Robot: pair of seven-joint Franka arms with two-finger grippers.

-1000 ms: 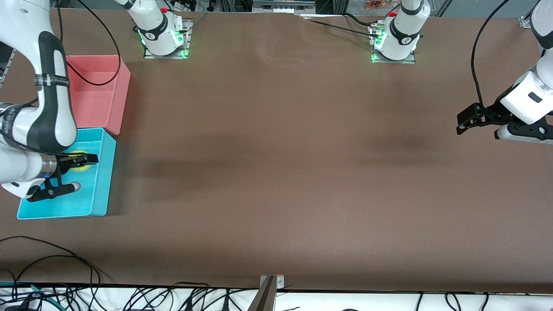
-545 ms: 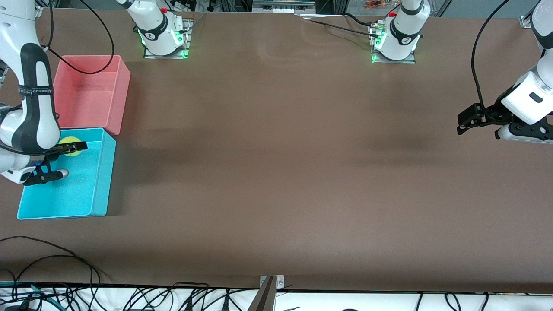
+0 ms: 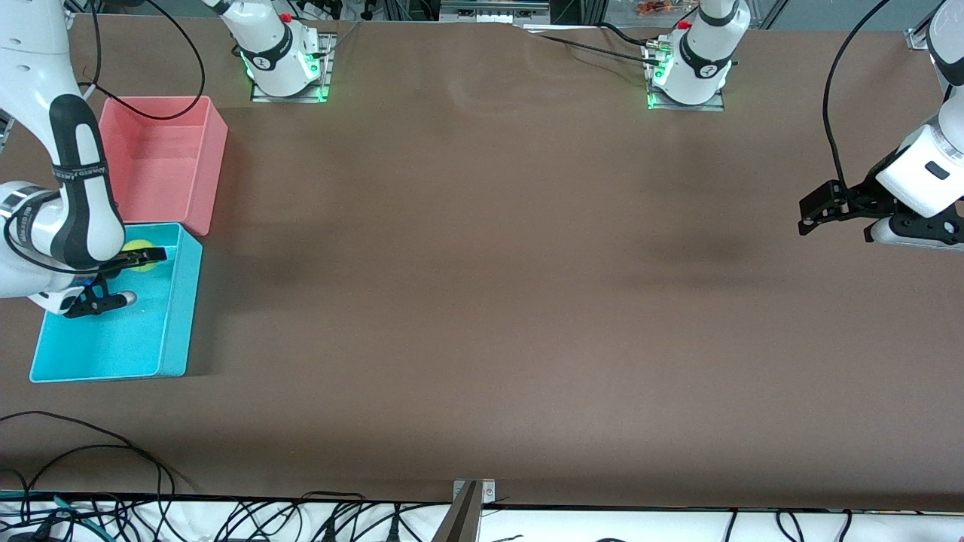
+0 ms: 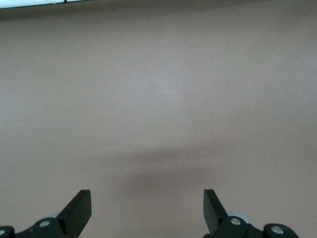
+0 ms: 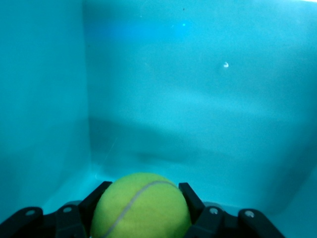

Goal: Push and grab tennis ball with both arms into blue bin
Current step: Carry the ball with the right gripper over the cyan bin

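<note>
My right gripper (image 3: 147, 257) is shut on the tennis ball (image 3: 138, 247) and holds it inside the blue bin (image 3: 178, 316), over the end of the bin next to the pink tub. In the right wrist view the yellow-green ball (image 5: 141, 208) with its pale seam sits tight between the two black fingers (image 5: 94, 201), with the bin's cyan walls (image 5: 198, 74) all around. My left gripper (image 3: 809, 214) is open and empty above bare table at the left arm's end. Its fingers (image 4: 79, 208) stand wide apart in the left wrist view.
A pink tub (image 3: 162, 162) stands against the blue bin, farther from the front camera. The right arm's white links hang over both tubs. Cables lie along the table's near edge (image 3: 75, 444). A brown mat covers the table (image 3: 482, 301).
My right gripper has carried the ball from the middle of the blue bin to the end by the pink tub. The left arm has stayed still.
</note>
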